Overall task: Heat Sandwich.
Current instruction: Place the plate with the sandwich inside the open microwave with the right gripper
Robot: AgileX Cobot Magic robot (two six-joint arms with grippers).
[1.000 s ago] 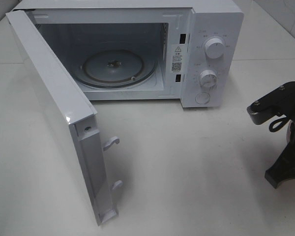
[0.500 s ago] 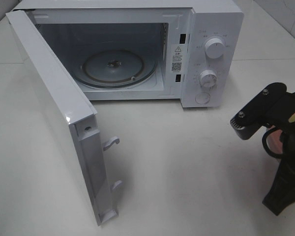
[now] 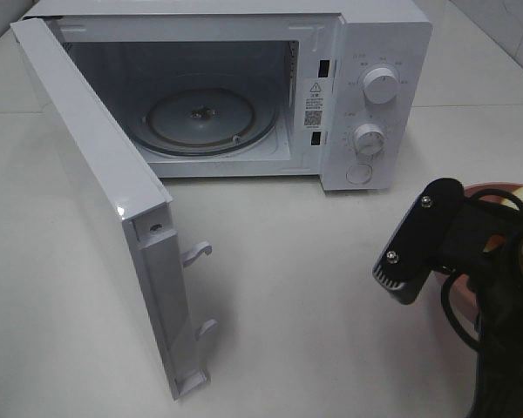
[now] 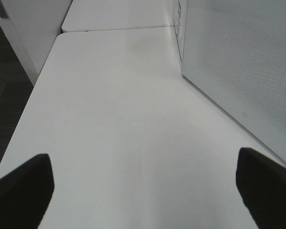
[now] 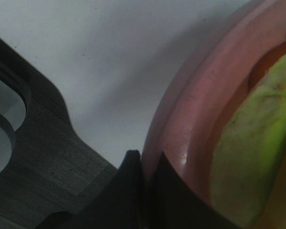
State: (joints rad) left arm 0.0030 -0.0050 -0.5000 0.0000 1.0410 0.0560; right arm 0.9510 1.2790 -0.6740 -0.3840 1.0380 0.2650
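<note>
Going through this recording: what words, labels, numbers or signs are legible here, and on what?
No text reads word for word.
Sticker on the microwave front: a warning triangle and a code square; print too small.
Marks around the upper knob and lower knob: too small.

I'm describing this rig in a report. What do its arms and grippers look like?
All matte black. The right arm carries a blocky housing with two silver screws, a ribbed end and a looped black cable. The left gripper shows two blunt, rounded fingers; the right gripper has thin dark ones.
</note>
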